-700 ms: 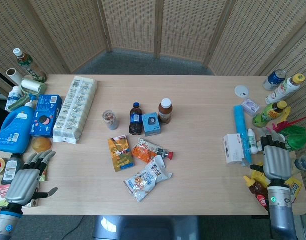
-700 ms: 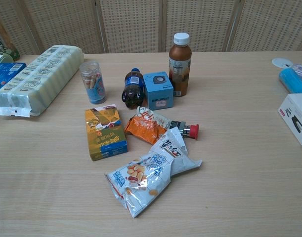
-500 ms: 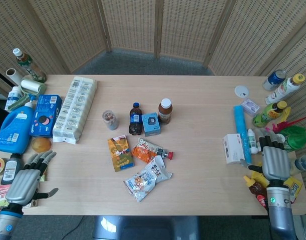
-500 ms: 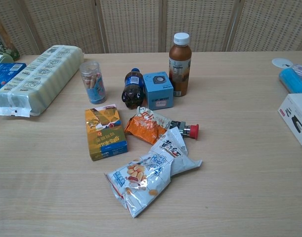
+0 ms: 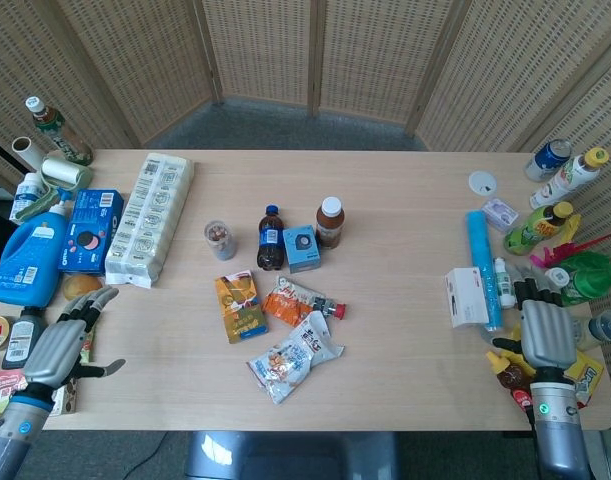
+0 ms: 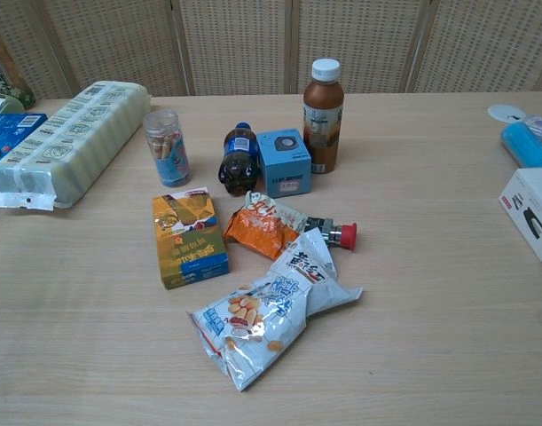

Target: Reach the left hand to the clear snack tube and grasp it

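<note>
The clear snack tube (image 5: 220,240) stands upright on the table, left of a dark cola bottle (image 5: 270,239); in the chest view the clear snack tube (image 6: 166,147) shows its colourful sticks inside. My left hand (image 5: 55,347) hovers at the table's near left edge, far from the tube, fingers spread and holding nothing. My right hand (image 5: 542,336) sits at the near right edge, fingers extended, empty. Neither hand appears in the chest view.
Near the tube are a blue box (image 5: 301,247), a brown drink bottle (image 5: 330,222), a yellow snack box (image 5: 239,306), and snack bags (image 5: 293,357). A long white pack (image 5: 150,215) and a blue detergent jug (image 5: 28,255) lie left. Bottles crowd the right edge.
My left hand has shifted right and inward over the table edge, fingers spreading wider. The right hand has barely moved.
</note>
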Robot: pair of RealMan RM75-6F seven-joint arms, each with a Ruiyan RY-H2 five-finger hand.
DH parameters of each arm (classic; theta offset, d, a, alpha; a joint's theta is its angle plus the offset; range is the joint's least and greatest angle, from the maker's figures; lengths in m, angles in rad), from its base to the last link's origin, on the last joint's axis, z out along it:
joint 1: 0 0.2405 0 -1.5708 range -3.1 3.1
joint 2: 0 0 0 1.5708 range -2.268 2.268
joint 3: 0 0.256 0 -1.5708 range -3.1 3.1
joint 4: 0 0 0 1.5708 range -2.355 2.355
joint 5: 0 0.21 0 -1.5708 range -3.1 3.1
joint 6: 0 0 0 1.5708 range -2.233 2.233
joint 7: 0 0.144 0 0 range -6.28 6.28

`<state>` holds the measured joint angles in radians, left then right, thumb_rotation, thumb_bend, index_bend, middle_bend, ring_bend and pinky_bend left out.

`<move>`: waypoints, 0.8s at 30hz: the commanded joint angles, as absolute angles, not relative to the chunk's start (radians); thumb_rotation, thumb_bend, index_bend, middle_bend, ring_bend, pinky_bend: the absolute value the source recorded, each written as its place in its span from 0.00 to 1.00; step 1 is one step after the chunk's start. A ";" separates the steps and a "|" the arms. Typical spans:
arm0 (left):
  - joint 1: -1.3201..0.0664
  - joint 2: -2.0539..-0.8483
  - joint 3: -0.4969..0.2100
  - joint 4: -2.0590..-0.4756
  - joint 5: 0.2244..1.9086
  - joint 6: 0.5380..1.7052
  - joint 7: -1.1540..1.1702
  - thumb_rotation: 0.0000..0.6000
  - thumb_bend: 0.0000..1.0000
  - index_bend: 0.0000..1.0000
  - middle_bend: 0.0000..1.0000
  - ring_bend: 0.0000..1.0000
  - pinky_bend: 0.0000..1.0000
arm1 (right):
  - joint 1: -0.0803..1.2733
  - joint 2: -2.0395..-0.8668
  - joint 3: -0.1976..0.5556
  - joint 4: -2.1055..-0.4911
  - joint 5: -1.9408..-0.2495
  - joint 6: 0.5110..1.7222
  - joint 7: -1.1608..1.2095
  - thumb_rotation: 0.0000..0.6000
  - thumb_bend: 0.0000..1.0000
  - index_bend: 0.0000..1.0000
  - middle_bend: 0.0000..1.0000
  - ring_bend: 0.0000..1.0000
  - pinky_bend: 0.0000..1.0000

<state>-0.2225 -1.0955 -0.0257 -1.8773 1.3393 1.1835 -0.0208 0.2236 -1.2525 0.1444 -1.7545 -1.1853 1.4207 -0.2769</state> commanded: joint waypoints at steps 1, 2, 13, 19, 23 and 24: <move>-0.282 -1.132 -0.079 -1.834 1.263 1.101 -0.087 1.00 0.22 0.00 0.00 0.00 0.00 | 0.220 -1.248 0.143 -1.761 -1.187 1.419 -0.279 0.83 0.17 0.00 0.00 0.00 0.00; -0.300 -1.144 -0.093 -1.820 1.243 1.077 -0.100 1.00 0.22 0.00 0.00 0.00 0.00 | 0.218 -1.245 0.143 -1.764 -1.187 1.420 -0.280 0.83 0.17 0.00 0.00 0.00 0.00; -0.453 -1.334 -0.224 -1.647 1.076 0.917 -0.216 1.00 0.22 0.00 0.00 0.00 0.00 | 0.192 -1.225 0.137 -1.780 -1.185 1.424 -0.263 0.83 0.17 0.00 0.00 0.00 0.00; -0.539 -1.448 -0.278 -1.504 1.012 0.825 -0.273 1.00 0.22 0.00 0.00 0.00 0.00 | 0.178 -1.207 0.137 -1.787 -1.174 1.421 -0.250 0.83 0.17 0.00 0.00 0.00 0.00; -0.595 -1.529 -0.310 -1.399 0.982 0.787 -0.291 1.00 0.22 0.00 0.00 0.00 0.00 | 0.167 -1.196 0.138 -1.795 -1.167 1.422 -0.242 0.83 0.17 0.00 0.00 0.00 0.00; -0.607 -1.547 -0.315 -1.375 0.977 0.779 -0.294 1.00 0.22 0.00 0.00 0.00 0.00 | 0.165 -1.193 0.138 -1.797 -1.165 1.422 -0.240 0.83 0.17 0.00 0.00 0.00 0.00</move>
